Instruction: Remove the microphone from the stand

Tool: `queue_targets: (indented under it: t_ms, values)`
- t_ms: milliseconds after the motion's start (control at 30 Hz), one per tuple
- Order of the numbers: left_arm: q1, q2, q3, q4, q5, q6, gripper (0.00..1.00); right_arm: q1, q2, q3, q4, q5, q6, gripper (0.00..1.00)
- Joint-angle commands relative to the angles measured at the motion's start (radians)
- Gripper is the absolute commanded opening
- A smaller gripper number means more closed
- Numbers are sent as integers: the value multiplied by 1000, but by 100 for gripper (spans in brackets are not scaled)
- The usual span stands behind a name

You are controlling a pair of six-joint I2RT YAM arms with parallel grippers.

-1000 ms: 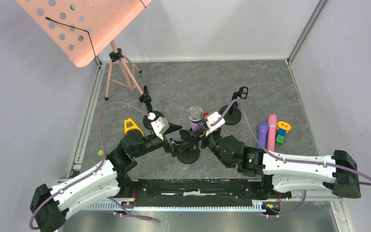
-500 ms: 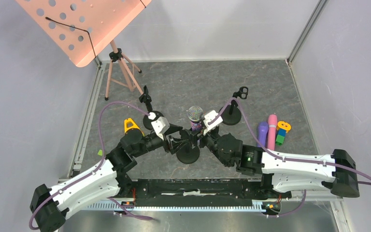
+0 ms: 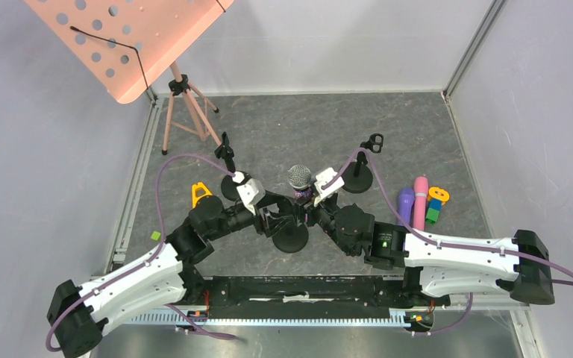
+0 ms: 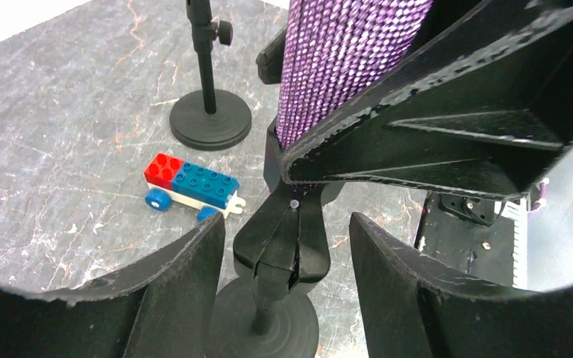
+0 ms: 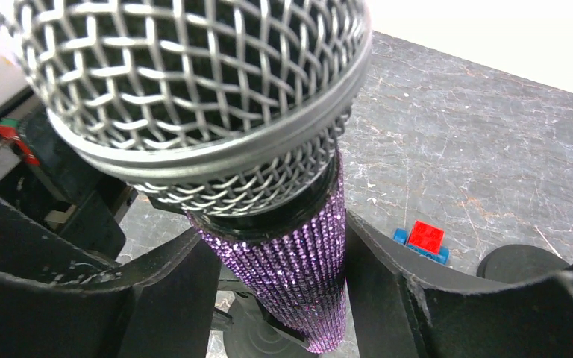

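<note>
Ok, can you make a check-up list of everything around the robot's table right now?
Surface: grey marbled mat, nothing spilled seen.
Job's things: sparkly microphone upright in its stand's clip.
Clutter: brick car, two spare stands, loose purple mic, pink mic, orange tool.
Grippers: left gripper open, astride the clip; right gripper part open around the microphone's handle.
Cables: purple cables looping off both wrists.
Surroundings: pink music stand back-left, pale walls.
</note>
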Motion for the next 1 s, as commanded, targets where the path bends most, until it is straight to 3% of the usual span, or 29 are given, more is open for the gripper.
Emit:
queue_targets:
  t_ms: [0,133,300,367,533,733,833,967]
  values:
    - [-1,-60,19,-1,0,7,69,4,-6,2,35,4,16,64]
    - [-1,-70,36,-50,-8,36,73,4,-18,-9,59,5,10,67]
    - [-1,-43,64,-87,42,59,65,3,-23,13,35,31,-2,67]
    - [-1,-29,83,-128,85,79,66,3,-32,13,19,42,3,68]
    - [1,8,105,-156,107,133,52,2,-47,12,27,34,-12,63]
    - [1,-2,101,-143,84,143,43,1,-44,13,30,52,-23,53]
    - [2,-8,114,-208,87,154,48,-2,-43,15,32,45,-44,49]
    - [2,-6,100,-162,64,135,66,-5,-27,33,17,40,-58,41]
